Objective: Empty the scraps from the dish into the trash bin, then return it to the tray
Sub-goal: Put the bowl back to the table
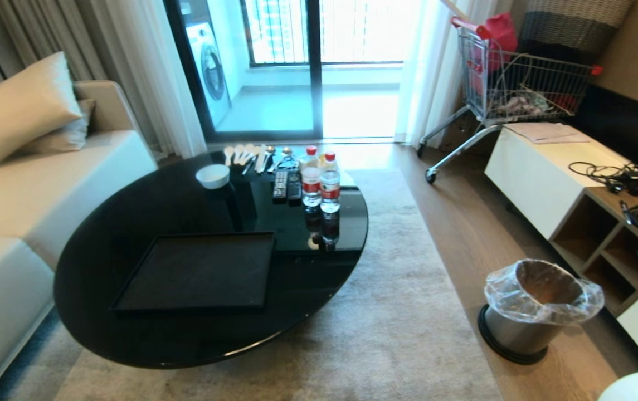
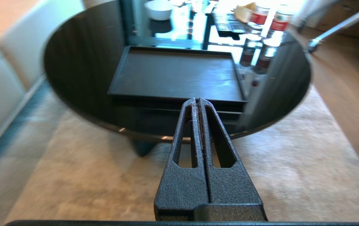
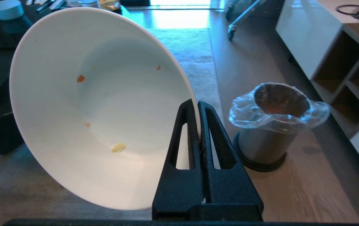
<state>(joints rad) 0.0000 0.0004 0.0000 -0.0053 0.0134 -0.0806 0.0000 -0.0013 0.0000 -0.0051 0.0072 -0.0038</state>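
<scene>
Bowl rim sits pinched in our right end effector, beside the bin; our left end effector is pressed together, holding nothing.

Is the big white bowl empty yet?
Nearly. The dish, held tilted by its rim in the right gripper, has only a few scraps stuck inside. Whether any went into the trash bin cannot be told.

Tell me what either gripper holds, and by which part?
Right gripper pinches the dish by its rim; left gripper is shut on nothing.
</scene>
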